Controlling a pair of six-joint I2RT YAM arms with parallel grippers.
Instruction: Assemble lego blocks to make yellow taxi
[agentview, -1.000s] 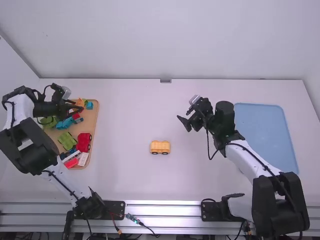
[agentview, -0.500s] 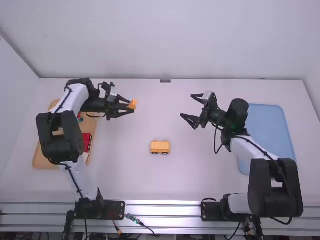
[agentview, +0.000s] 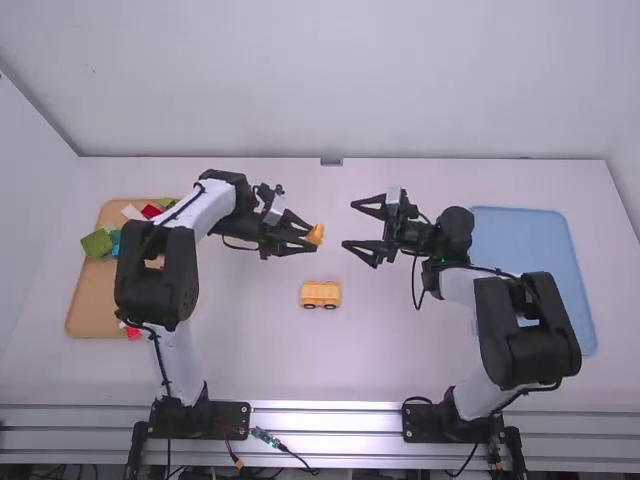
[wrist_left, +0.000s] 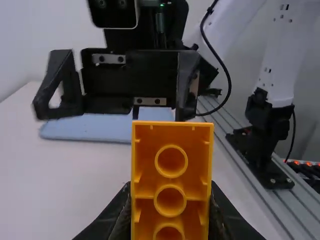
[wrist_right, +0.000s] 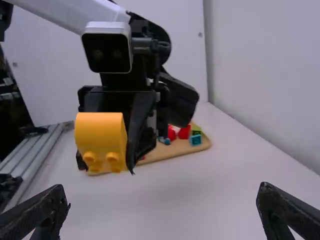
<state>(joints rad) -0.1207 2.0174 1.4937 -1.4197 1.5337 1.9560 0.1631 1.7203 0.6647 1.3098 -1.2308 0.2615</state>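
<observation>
In the high view my left gripper (agentview: 306, 240) is shut on an orange-yellow block (agentview: 315, 235), above the table near its middle. The left wrist view shows the block's hollow underside (wrist_left: 171, 185) between the fingers of my left gripper (wrist_left: 171, 215); its rounded top and studs (wrist_right: 101, 142) face my right wrist camera. My right gripper (agentview: 358, 228) stands open and empty, a short gap to the right of the block; its fingers are wide apart in the right wrist view, the gripper (wrist_right: 162, 205) holding nothing. A yellow wheeled base with blocks (agentview: 320, 294) sits on the table below them.
A wooden tray (agentview: 88, 300) with green, red and blue blocks lies at the left, partly under the left arm. On the right is a blue tray (agentview: 560, 270), partly behind the right arm. The back wall (agentview: 330, 80) borders the table (agentview: 250, 340).
My left gripper has come from the wooden tray to the middle, carrying the orange-yellow block. My right gripper has turned to face it. The wheeled base stayed put.
</observation>
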